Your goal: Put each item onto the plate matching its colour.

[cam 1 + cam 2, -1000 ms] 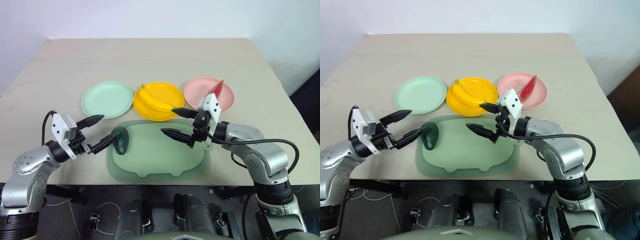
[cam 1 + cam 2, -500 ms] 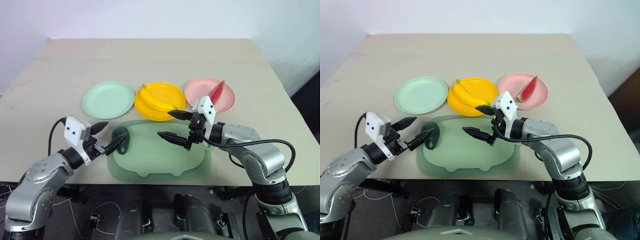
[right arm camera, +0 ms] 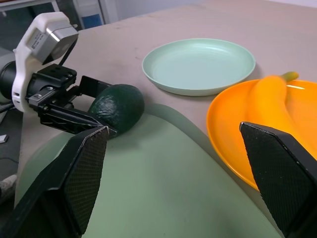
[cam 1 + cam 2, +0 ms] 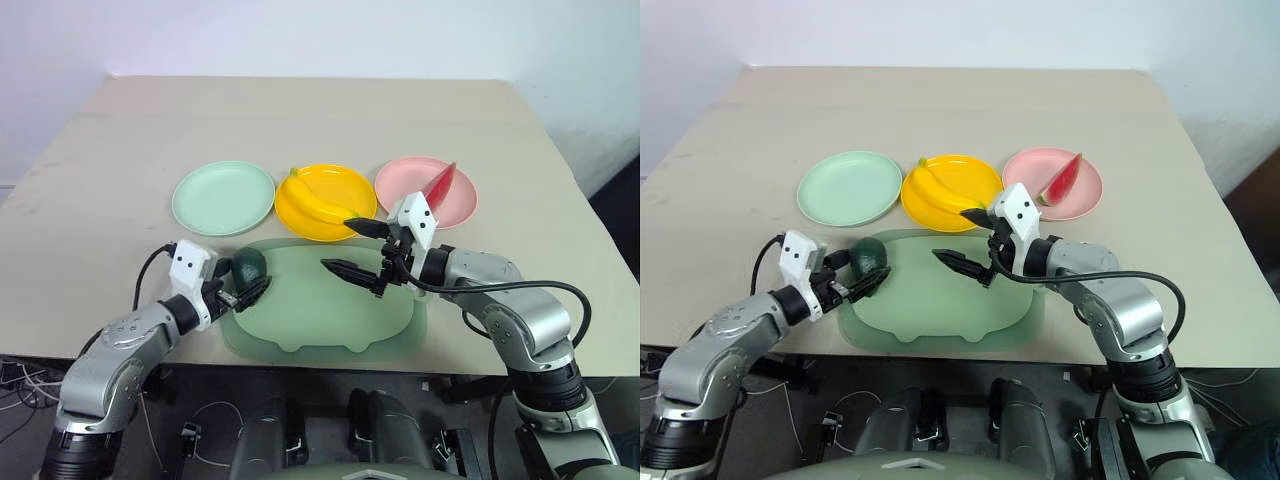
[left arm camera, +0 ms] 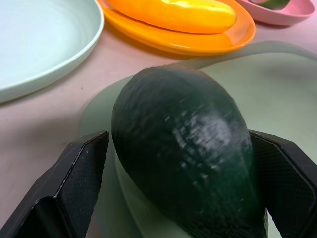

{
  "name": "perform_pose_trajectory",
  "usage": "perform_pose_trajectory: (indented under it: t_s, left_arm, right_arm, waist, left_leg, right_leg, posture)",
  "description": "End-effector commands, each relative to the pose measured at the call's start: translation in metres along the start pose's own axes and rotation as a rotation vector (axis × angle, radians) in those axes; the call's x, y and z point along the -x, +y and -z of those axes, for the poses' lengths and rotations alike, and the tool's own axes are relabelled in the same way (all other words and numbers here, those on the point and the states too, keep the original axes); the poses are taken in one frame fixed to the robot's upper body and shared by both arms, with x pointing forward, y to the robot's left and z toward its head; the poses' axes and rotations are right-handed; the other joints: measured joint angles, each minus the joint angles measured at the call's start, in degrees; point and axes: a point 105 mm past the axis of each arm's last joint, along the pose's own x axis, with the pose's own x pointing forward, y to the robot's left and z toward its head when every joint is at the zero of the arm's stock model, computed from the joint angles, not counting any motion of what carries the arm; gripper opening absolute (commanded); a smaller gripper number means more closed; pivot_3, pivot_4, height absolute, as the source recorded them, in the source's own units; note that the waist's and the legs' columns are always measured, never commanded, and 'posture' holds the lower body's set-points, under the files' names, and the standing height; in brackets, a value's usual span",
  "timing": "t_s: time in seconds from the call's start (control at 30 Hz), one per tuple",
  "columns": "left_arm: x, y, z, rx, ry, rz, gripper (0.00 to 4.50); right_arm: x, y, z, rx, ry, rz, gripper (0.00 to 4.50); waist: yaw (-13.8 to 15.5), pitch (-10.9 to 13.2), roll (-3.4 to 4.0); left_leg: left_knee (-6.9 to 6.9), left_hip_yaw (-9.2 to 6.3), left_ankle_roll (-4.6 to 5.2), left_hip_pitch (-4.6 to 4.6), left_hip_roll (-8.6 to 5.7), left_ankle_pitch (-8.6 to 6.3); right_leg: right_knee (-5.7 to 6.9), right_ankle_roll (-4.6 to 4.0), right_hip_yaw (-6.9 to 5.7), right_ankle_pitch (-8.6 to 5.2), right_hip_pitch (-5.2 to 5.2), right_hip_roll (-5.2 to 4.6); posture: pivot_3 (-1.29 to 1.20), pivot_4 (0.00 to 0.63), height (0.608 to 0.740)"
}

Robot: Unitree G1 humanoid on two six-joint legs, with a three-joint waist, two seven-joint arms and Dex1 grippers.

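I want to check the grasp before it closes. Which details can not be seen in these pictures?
- Whether the left hand fingers touch the avocado: left wrist view, blurred.
- The avocado's underside on the sage-green mat: its own body hides it.
- The watermelon wedge behind the right hand: partly covered in the left eye view.

Bright, even overhead light, soft shadows; the avocado (image 5: 183,148) slightly blurred up close.

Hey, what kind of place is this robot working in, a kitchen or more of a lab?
Most likely a lab or test room, not a kitchen. A bare beige table stands against plain white walls, loose cables lie on the floor beneath it, and the food is toys, like the avocado, set out with coloured plates.
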Motion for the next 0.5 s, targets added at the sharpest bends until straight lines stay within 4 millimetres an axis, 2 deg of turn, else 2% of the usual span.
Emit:
perform_pose_trajectory:
  t_s: [0.03,0.1,0.13,0.2,0.3,0.5]
  left_arm:
    - [-0.008,-0.003,-0.007,-0.022,-0.018,0.013,4.5]
    - [-0.01,-0.007,-0.009,-0.022,-0.023,0.034,4.5]
    - [-0.01,-0.008,-0.01,-0.024,-0.025,0.037,4.32]
    - [-0.011,-0.01,-0.01,-0.023,-0.024,0.05,3.86]
    - [-0.011,-0.01,-0.012,-0.032,-0.027,0.051,2.88]
    - [-0.008,-0.008,-0.019,-0.029,-0.038,0.04,2.78]
  right_arm:
    - [0.005,-0.002,-0.009,0.043,-0.027,0.032,4.49]
    - [0.006,-0.001,-0.008,0.045,-0.025,0.036,4.49]
    - [0.006,-0.001,-0.008,0.045,-0.025,0.037,4.5]
    - [0.006,0.0,-0.008,0.045,-0.023,0.039,4.5]
    - [0.006,0.001,-0.007,0.045,-0.019,0.037,4.5]
    - [0.005,0.002,-0.005,0.044,-0.013,0.028,4.5]
  waist:
    - [0.0,0.0,0.0]
    - [0.0,0.0,0.0]
    - [0.0,0.0,0.0]
    - [0.0,0.0,0.0]
    - [-0.1,0.0,0.0]
    - [0.0,0.0,0.0]
  left_leg:
    - [0.0,0.0,0.0,0.0,0.0,0.0]
    - [0.0,0.0,0.0,-0.01,0.0,0.0]
    - [0.0,0.0,0.0,-0.01,0.0,0.0]
    - [0.0,0.0,0.0,-0.01,0.0,0.0]
    - [0.0,-0.01,0.0,-0.01,0.0,0.0]
    - [0.03,-0.01,0.01,-0.01,0.0,0.0]
  right_leg:
    - [0.0,0.01,0.0,0.01,0.0,0.0]
    - [0.0,0.04,0.0,0.02,-0.01,0.0]
    - [0.0,0.07,0.0,0.04,-0.01,0.0]
    - [0.0,0.1,0.0,0.06,-0.01,0.0]
    - [0.01,0.1,0.0,0.06,-0.01,0.01]
    - [0.01,0.1,-0.01,0.06,0.01,0.01]
  posture:
    - [0.0,0.15,0.696]
    - [0.0,0.15,0.696]
    - [0.0,0.15,0.696]
    - [0.0,0.15,0.696]
    - [0.0,0.15,0.696]
    - [0.0,0.15,0.696]
